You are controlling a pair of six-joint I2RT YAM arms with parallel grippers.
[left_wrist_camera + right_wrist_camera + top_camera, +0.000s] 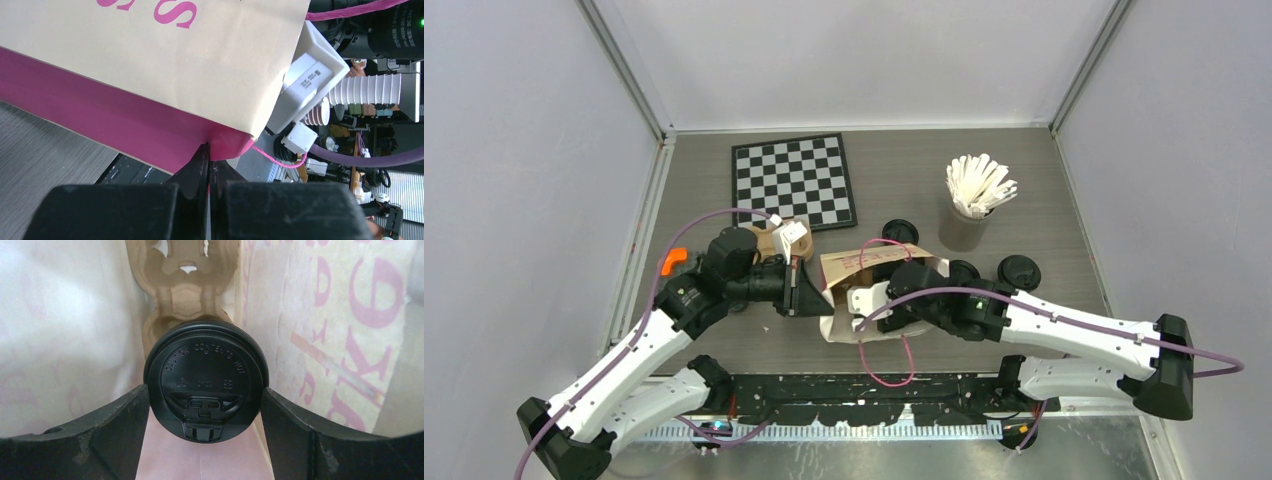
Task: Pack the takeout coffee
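A tan paper bag (849, 268) with pink print lies tilted at the table's middle. My left gripper (807, 290) is shut on the bag's edge, pinching its pink fold (220, 142) between the fingertips (202, 165). My right gripper (205, 390) reaches inside the bag. Its fingers (125, 415) stand against both sides of a black lidded cup (206, 380). The cup is held above the near pocket of the brown pulp tray (185, 295) inside the bag. Loose black lids lie on the table behind the bag (900, 230) and to its right (1019, 271).
A grey cup of white sticks (969, 215) stands at the back right. A chessboard (794, 180) lies at the back. A brown object (769, 240) sits beside my left wrist. Another black round piece (964, 270) shows partly behind my right arm.
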